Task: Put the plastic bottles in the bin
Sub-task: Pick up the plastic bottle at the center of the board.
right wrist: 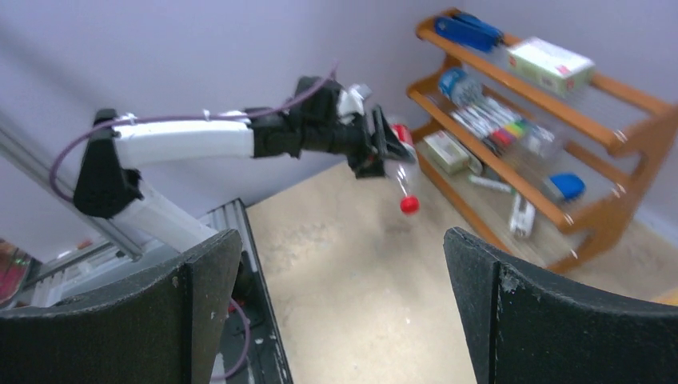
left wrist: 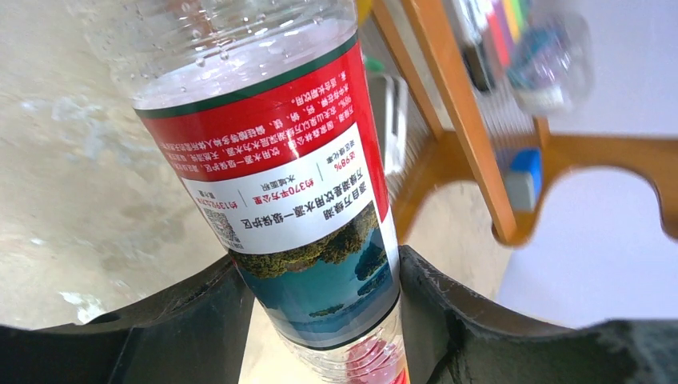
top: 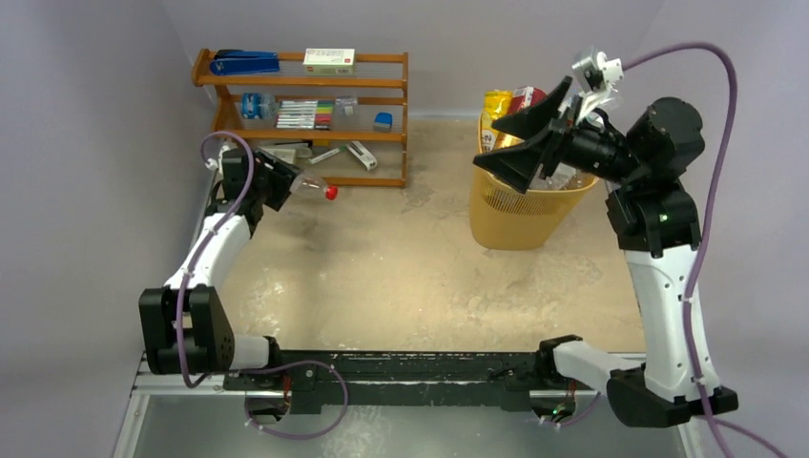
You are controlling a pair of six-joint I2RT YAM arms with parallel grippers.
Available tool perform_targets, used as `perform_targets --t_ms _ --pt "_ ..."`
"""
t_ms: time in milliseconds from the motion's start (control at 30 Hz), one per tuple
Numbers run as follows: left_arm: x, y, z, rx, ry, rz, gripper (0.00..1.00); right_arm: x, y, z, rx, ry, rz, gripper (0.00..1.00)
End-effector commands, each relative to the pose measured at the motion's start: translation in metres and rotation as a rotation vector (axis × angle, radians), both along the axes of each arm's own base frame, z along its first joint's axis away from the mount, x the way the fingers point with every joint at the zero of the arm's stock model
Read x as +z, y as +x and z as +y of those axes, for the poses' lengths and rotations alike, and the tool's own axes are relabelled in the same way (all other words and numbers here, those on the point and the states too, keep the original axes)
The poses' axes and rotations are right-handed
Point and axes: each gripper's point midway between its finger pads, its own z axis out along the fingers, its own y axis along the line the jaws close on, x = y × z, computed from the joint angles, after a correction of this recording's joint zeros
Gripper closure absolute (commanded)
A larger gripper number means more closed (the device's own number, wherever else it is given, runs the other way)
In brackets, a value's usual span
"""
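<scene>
In the left wrist view a clear plastic bottle [left wrist: 296,184] with a red, white and blue label sits squeezed between both black fingers of my left gripper [left wrist: 320,296]. From above, that left gripper [top: 291,181] holds the bottle [top: 313,184] just in front of the shelf rack, its red cap [top: 331,192] pointing right and slightly down. The yellow-orange bin [top: 520,215] stands at the right rear with a yellow snack bag and a red package showing inside. My right gripper [top: 506,141] hovers open above the bin's rim. Its wrist view shows the right gripper [right wrist: 340,272] with nothing between its fingers, and the held bottle [right wrist: 402,168] far off.
A brown wooden shelf rack [top: 382,135] at the back left carries a blue stapler [top: 245,63], a small box [top: 329,60], marker pens [top: 305,114] and other stationery. The rack [left wrist: 472,144] stands just behind the held bottle. Grey walls close in left and right.
</scene>
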Motion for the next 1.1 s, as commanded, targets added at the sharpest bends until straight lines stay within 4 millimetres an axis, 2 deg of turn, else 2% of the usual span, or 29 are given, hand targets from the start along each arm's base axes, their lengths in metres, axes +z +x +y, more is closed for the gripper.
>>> perform_targets --t_ms 0,67,133,333,433,567,667,867,1067 --pt "0.034 -0.014 -0.025 -0.109 0.027 -0.066 0.4 0.009 0.021 0.044 -0.027 -0.042 0.013 0.0" --pt "0.051 -0.02 -0.035 -0.151 0.015 -0.103 0.4 -0.014 0.039 0.075 -0.001 -0.11 0.07 0.0" --pt "0.069 -0.026 -0.045 -0.198 0.006 -0.14 0.4 -0.029 0.047 0.089 0.018 -0.127 0.105 0.0" --pt "0.12 -0.046 -0.078 -0.38 0.0 -0.23 0.39 -0.092 0.058 0.099 -0.005 -0.193 0.21 0.03" --pt "0.141 -0.056 -0.094 -0.451 -0.035 -0.287 0.39 -0.113 0.054 0.103 0.003 -0.21 0.247 0.03" --pt "0.163 -0.066 -0.119 -0.525 -0.042 -0.342 0.39 -0.128 0.045 0.113 0.036 -0.205 0.28 0.06" --pt "0.172 -0.071 -0.141 -0.575 -0.039 -0.365 0.38 -0.127 0.035 0.114 0.053 -0.179 0.281 0.07" --pt "0.182 -0.081 -0.186 -0.659 -0.034 -0.395 0.38 -0.126 0.017 0.107 0.048 -0.152 0.291 0.07" --pt "0.189 -0.091 -0.228 -0.719 -0.028 -0.408 0.38 -0.145 0.005 0.092 0.0 -0.162 0.335 0.07"
